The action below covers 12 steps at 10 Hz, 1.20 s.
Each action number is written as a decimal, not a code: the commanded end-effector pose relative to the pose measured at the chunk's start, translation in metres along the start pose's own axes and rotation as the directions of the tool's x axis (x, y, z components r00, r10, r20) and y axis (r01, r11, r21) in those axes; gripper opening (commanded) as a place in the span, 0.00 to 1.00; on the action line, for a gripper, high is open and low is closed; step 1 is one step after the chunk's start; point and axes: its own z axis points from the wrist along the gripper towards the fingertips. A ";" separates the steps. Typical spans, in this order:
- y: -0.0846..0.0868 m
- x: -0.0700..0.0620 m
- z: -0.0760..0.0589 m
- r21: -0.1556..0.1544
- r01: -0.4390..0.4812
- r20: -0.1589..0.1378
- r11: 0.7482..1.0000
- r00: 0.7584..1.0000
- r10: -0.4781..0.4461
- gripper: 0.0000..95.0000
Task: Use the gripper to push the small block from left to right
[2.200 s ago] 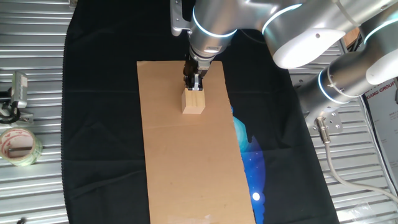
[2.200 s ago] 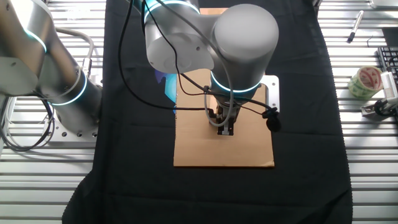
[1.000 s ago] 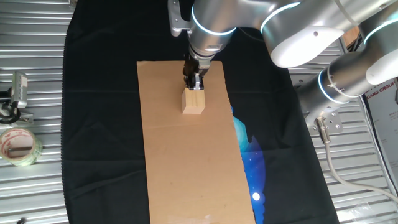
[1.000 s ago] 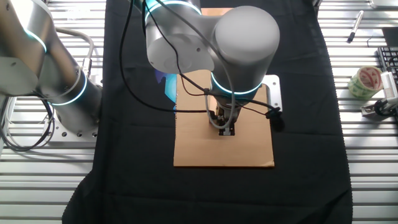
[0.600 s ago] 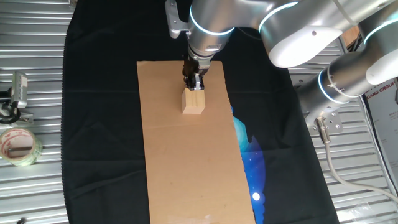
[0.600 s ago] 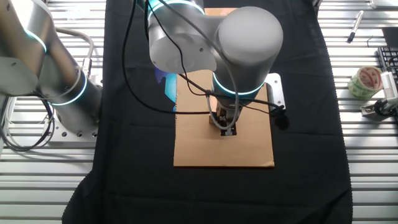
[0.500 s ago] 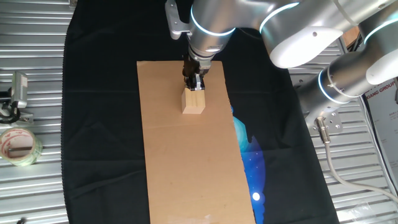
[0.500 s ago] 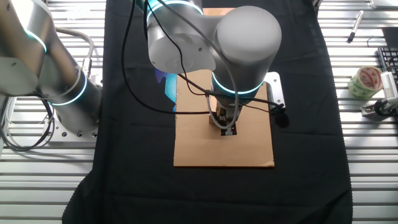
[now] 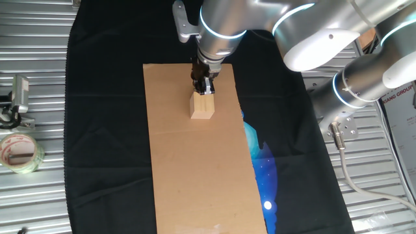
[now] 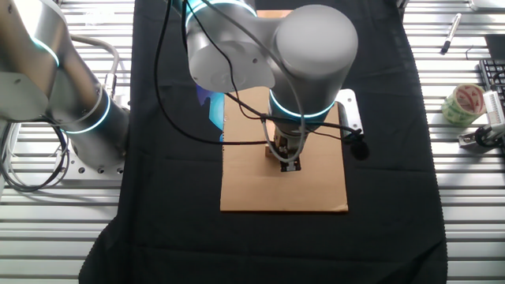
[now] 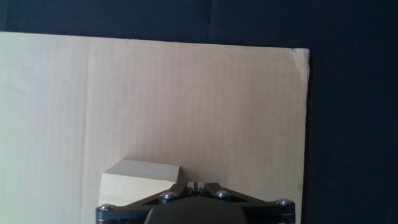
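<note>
The small block [image 9: 202,106], a pale tan wooden cube, stands on the brown cardboard sheet [image 9: 195,169] near its far end. My gripper [image 9: 204,90] is shut and empty, its tips right behind the block's far top edge. In the other fixed view the gripper [image 10: 289,165] points down at the sheet [image 10: 316,189] and the arm hides most of the block. In the hand view the block [image 11: 138,180] sits at the lower left, beside the closed gripper [image 11: 195,185].
A black cloth [image 9: 104,130] covers the table under the sheet. A roll of tape [image 9: 19,153] and a metal clip [image 9: 18,94] lie at the left on the metal table. The silver arm's base stands at the right.
The wrist has turned slightly about the gripper's axis; the gripper's tips and the block stay where they were.
</note>
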 end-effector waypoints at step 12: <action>0.000 0.000 0.001 -0.037 -0.050 0.060 0.998 0.997 0.052 0.00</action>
